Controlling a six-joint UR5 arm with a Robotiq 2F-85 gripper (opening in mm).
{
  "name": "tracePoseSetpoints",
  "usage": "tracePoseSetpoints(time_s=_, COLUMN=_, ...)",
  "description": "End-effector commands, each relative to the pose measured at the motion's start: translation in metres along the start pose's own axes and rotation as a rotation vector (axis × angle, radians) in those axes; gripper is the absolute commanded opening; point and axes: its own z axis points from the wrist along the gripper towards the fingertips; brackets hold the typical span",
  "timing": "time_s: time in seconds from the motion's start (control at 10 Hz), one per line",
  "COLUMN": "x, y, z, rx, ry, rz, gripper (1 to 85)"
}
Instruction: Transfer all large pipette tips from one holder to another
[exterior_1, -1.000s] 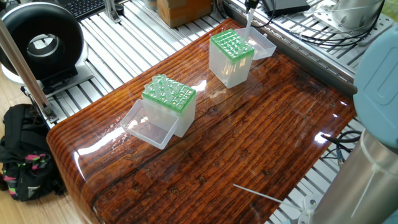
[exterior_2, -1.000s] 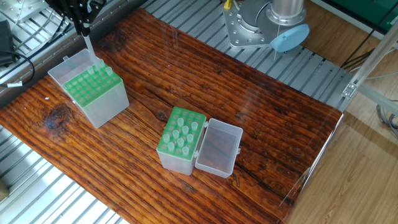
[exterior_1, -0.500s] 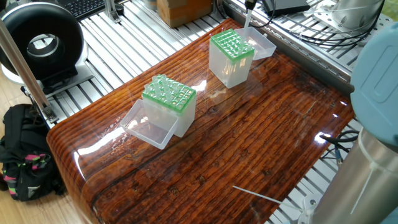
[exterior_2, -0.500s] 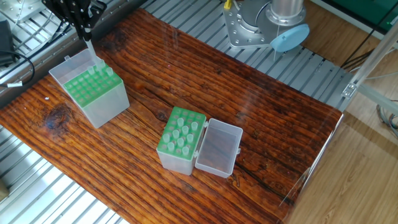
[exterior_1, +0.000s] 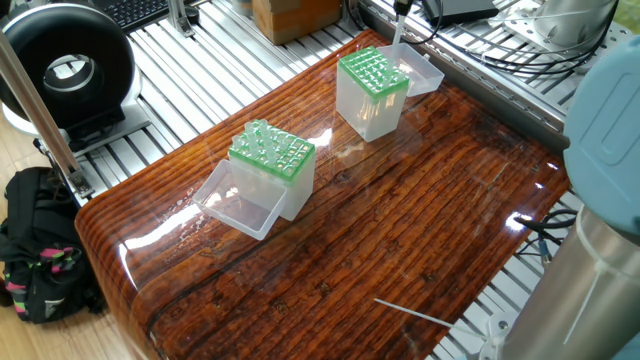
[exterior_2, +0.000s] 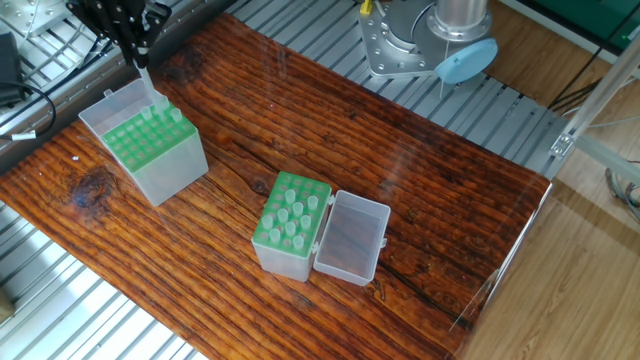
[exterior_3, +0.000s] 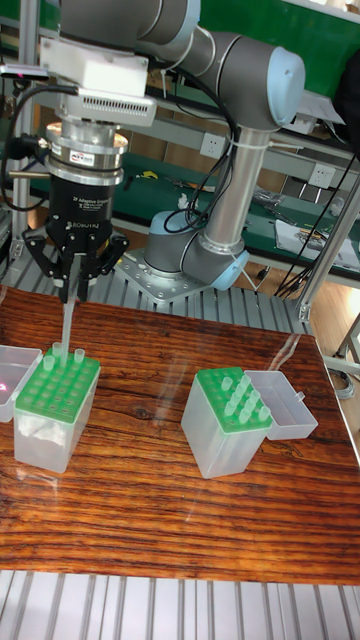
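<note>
1 pipette tip (exterior_3: 65, 325) pinched in end effector (exterior_3: 72, 290); grip visible tall view and cam 038522062288 view.

Only legible text: "2F Adaptive Gripper" and "ROBOTIQ", white on the black gripper (exterior_3: 76, 287) body, upper left of the tall fixed view. Small label on ring above it unreadable. Nothing readable elsewhere.

Wooden table top (exterior_2: 420, 150): glossy reddish-brown, dark grain stripes.
Two clear plastic tip boxes (exterior_3: 55, 415) (exterior_3: 228, 425): milky bodies, bright green perforated racks.
Long tapered plastic pipette tip (exterior_3: 67, 325): translucent whitish.
Robot arm (exterior_3: 240, 120): grey, light-blue caps.
Two-fingered metal gripper (exterior_3: 72, 285): black.
</note>
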Motion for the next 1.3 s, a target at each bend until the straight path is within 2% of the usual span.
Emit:
tracePoseSetpoints(time_s=0.0, x=-0.002, y=0.003, z=-0.001, rx=-0.012, ry=-0.004, rz=-0.017, gripper=33.3)
tracePoseSetpoints(time_s=0.4, x=-0.004, y=0.008, z=-0.004, rx=-0.011, ry=0.021, rz=0.002, gripper=33.7)
tracePoseSetpoints(time_s=0.6, x=-0.018, y=0.023, z=-0.003, rx=-0.014, ry=0.019, rz=0.054, gripper=32.7)
tracePoseSetpoints(time_s=0.8, x=-0.034, y=0.051, z=0.004, rx=-0.051, ry=0.032, rz=0.126, gripper=31.3)
tracePoseSetpoints(time_s=0.9, x=-0.039, y=0.053, z=0.006, rx=-0.011, ry=0.046, rz=0.137, gripper=30.7)
tracePoseSetpoints(time_s=1.0, x=-0.036, y=0.063, z=0.004, rx=-0.012, ry=0.075, rz=0.164, gripper=29.7)
tracePoseSetpoints(time_s=1.1, x=-0.033, y=0.077, z=-0.001, rx=-0.041, ry=0.103, rz=0.196, gripper=29.3)
tracePoseSetpoints(time_s=1.2, x=-0.030, y=0.082, z=-0.004, rx=-0.039, ry=0.127, rz=0.199, gripper=29.3)
